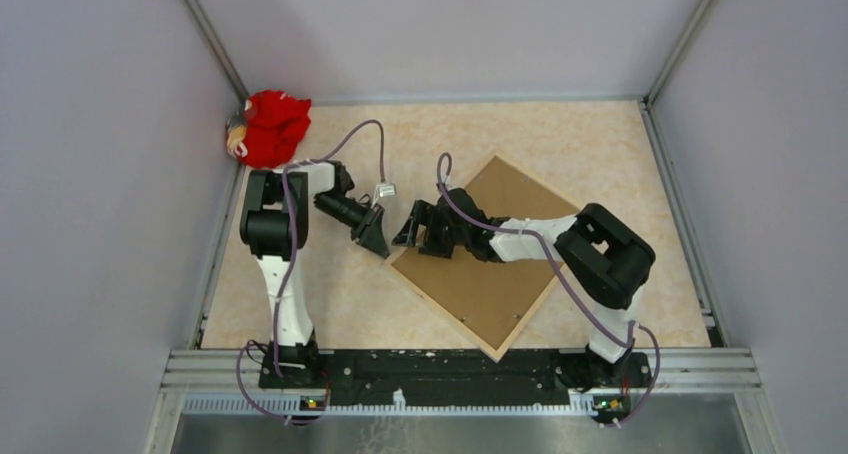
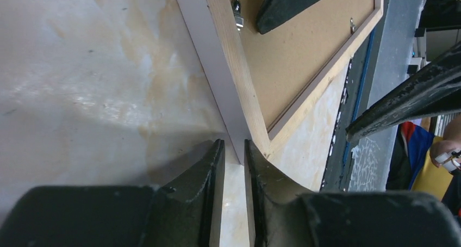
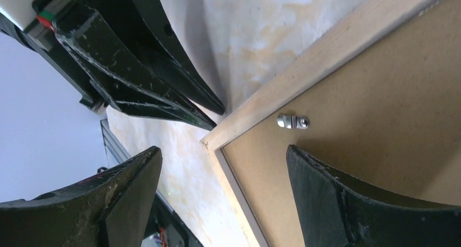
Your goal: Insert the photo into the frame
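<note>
The frame (image 1: 455,316) lies face down on the table, turned like a diamond, pale wood back up. The plain brown backing board (image 1: 500,264) sits inside it. The photo is not in view. My left gripper (image 1: 378,242) is at the frame's left corner (image 2: 245,111); its jaws (image 2: 234,143) stand a narrow gap apart and hold nothing, with the corner just at their tips. My right gripper (image 1: 412,229) is wide open (image 3: 223,149) low over the same corner, one finger over the board, the other over the table. A metal tab (image 3: 293,122) lies on the board beside it.
A red cloth toy (image 1: 272,126) lies in the far left corner. Grey walls close in the table on three sides. A black rail (image 1: 450,369) runs along the near edge by the arm bases.
</note>
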Controlling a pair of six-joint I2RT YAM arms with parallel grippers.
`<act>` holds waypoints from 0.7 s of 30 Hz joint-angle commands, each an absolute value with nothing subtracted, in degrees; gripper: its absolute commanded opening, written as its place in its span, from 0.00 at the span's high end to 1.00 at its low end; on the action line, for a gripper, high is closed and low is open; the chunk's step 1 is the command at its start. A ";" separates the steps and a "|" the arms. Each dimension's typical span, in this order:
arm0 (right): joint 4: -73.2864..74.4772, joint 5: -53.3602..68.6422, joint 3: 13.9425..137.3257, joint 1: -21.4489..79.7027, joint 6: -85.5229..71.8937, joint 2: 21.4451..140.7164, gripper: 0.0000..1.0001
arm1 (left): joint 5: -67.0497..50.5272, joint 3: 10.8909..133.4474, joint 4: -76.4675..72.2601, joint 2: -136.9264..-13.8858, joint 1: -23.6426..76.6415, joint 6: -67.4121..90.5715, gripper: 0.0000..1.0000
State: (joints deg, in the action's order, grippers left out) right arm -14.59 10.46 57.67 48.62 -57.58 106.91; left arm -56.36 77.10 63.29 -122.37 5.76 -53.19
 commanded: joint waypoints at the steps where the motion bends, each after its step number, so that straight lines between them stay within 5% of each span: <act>1: -17.04 10.00 54.42 49.73 -59.11 101.88 0.16 | -58.44 76.52 64.26 -118.72 6.24 -56.16 0.71; 8: -17.54 9.07 53.04 50.00 -59.78 100.91 0.16 | -60.07 80.80 63.34 -120.20 6.60 -52.92 0.59; 21: -18.16 8.27 56.10 49.92 -60.19 105.10 0.16 | -57.36 77.11 58.10 -120.89 8.88 -49.36 0.65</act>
